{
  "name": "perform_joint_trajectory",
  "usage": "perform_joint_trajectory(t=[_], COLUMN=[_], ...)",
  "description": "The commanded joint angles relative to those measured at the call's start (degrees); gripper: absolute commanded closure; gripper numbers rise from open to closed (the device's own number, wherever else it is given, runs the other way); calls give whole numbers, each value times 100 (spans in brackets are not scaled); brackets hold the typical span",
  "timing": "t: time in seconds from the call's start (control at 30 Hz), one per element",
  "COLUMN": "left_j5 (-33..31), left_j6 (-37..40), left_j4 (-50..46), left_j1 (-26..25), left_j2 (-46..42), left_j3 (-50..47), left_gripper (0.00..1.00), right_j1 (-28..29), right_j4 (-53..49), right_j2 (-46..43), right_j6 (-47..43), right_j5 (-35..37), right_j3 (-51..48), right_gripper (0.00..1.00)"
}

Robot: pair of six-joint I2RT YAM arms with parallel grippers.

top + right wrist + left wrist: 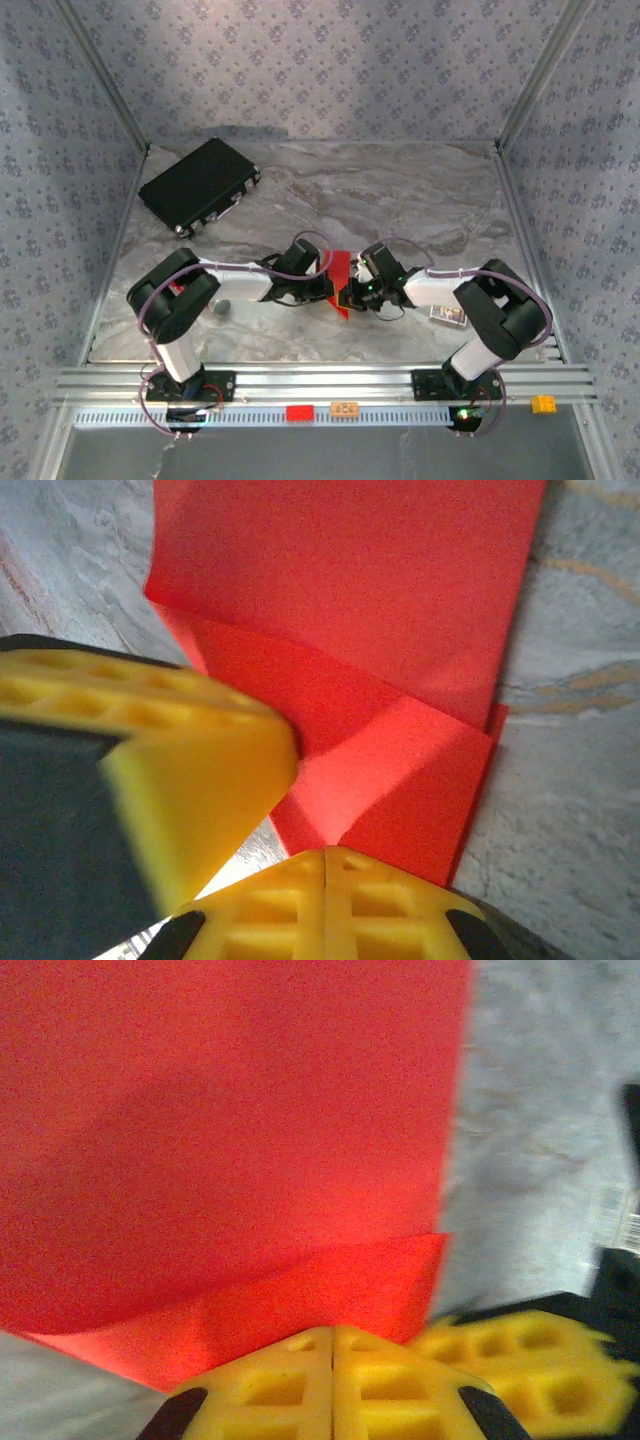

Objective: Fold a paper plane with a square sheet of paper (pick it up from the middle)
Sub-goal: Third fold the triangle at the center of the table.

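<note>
Top external view: square sheet of paper [341, 270], folded, at the middle of the bench [420, 200], near corner held in the right jaws, closed left jaws at the fold beside them; black case [200, 186] well apart at the far left corner. Left wrist view: left jaws closed, yellow pads [280, 1385] pressed together on the near edge of the sheet [220, 1140], folded flap just ahead. Right wrist view: right jaws closed on a folded corner of the sheet [380, 600], pads [390, 910] touching; left jaws just beside, at left.
</note>
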Motion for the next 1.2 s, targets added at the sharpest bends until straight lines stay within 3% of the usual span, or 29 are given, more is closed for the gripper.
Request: perform_joint_trajectory(t=[0.0,0.77,1.17], left_j5=[-294,-67,105], left_j6=[-101,228,318], left_j4=[-242,-69,320], left_j1=[83,1050,918], left_j2=[219,37,-780], left_j3=[-2,-212,-355], left_gripper=[95,92,82], right_j1=[-40,-162,-181], right_j4=[-452,-600,-571], right_j2=[32,-24,-61], right_j6=[-18,-200,-187], right_j5=[348,366,322], right_j3=[-198,-355,-340], right_gripper=[100,100,100])
